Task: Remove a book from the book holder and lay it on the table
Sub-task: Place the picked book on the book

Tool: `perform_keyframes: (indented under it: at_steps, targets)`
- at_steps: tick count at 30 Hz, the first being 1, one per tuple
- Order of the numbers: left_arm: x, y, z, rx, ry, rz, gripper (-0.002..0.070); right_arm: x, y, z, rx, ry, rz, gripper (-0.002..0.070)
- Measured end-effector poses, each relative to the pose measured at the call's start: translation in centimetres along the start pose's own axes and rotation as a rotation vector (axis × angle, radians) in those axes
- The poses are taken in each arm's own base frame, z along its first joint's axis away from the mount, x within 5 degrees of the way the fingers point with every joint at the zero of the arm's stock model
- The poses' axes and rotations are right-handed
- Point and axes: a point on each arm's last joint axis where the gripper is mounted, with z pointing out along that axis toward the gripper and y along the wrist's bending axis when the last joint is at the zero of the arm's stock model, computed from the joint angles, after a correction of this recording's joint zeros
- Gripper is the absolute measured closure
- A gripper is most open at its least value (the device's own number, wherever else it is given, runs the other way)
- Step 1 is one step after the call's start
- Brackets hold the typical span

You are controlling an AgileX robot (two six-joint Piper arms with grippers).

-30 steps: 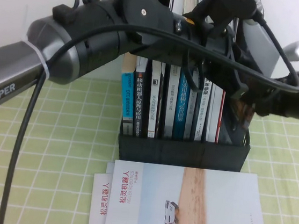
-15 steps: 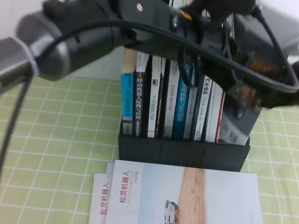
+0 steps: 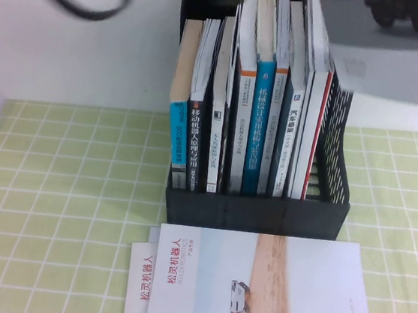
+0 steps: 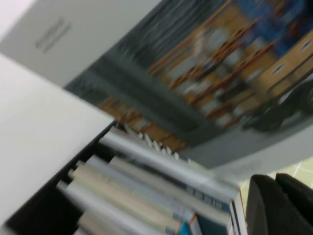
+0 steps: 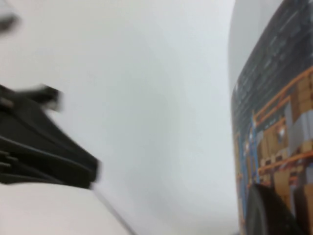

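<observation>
Up at the top right of the high view, the book (image 3: 408, 28) is in the air, above and to the right of the book holder (image 3: 256, 211), well off the table (image 3: 60, 207). Only part of its grey cover shows there, with a dark wheeled vehicle and a white margin below. Left wrist view: cover (image 4: 210, 73) fills the upper frame, blurred, grey with orange and blue shapes, tilted over the holder (image 4: 44, 215) and the tops of the standing books (image 4: 146, 191). Left gripper (image 4: 279, 205) shows only as a dark mass at the frame corner, close under the cover's edge; cannot tell whether it is spread or pinching. Right wrist view: cover (image 5: 279, 117) again, beside a white wall. Right gripper (image 5: 271, 210) is a dark blur against the cover's lower part; grip state cannot be told either. Neither gripper shows in the high view.

Holder stands upright on the green checked cloth, slots packed with upright books (image 3: 259, 117), spines forward. Just in front of its low lip lies a brochure (image 3: 261, 291) with a beige stripe, flat, overlapping another brochure (image 3: 138, 281). Black cable loop (image 3: 75, 1) at the top left, against the wall.
</observation>
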Motion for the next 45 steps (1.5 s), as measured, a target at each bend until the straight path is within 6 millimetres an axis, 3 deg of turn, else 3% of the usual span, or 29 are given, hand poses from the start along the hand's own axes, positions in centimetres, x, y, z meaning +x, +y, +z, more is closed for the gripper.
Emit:
perform_keyframes:
  at_steps: [5, 10, 13, 17, 20, 23, 30, 33, 36, 39, 45]
  targets:
    - [1.4, -0.9, -6.2, -0.105, 0.027, -0.059, 0.0678, -4.5, 3.4, -0.3, -0.241, 0.011, -0.064, 0.0657]
    - [5.6, -2.9, -11.5, -0.212, 0.064, -0.211, 0.0678, -7.6, 7.7, 0.1, -0.378, 0.175, -0.254, 0.0657]
    - [8.2, -4.5, -14.4, -0.247, 0.049, -0.317, 0.0678, -8.3, 10.6, 0.8, -0.439, 0.249, -0.357, 0.0657]
    - [11.7, -6.8, -17.3, -0.257, 0.009, -0.450, 0.0678, -7.2, 14.3, 1.7, -0.525, 0.399, -0.457, 0.0657]
    - [14.2, -8.2, -18.9, -0.264, -0.018, -0.520, 0.0678, -5.3, 17.0, 2.4, -0.560, 0.572, -0.531, 0.0657]
    - [16.4, -9.3, -20.2, -0.274, -0.020, -0.579, 0.0678, -2.1, 18.6, 3.2, -0.539, 0.771, -0.627, 0.0657]
    - [19.8, -10.8, -22.4, -0.323, 0.003, -0.672, 0.0678, 9.0, 21.9, 4.8, -0.352, 0.993, -0.807, 0.0657]
    - [20.1, -11.1, -23.1, -0.326, -0.010, -0.675, 0.0678, 13.8, 22.0, 4.7, -0.247, 0.961, -0.920, 0.0657]
    - [20.2, -11.3, -23.4, -0.327, -0.014, -0.678, 0.0678, 17.4, 21.8, 4.7, -0.194, 0.859, -1.011, 0.0657]
    - [20.4, -11.4, -23.5, -0.327, -0.005, -0.682, 0.0678, 20.0, 21.3, 5.0, -0.134, 0.840, -0.943, 0.0657]
    - [20.6, -11.5, -23.5, -0.327, 0.020, -0.686, 0.0678, 24.2, 20.0, 5.7, -0.030, 0.968, -0.795, 0.0657]
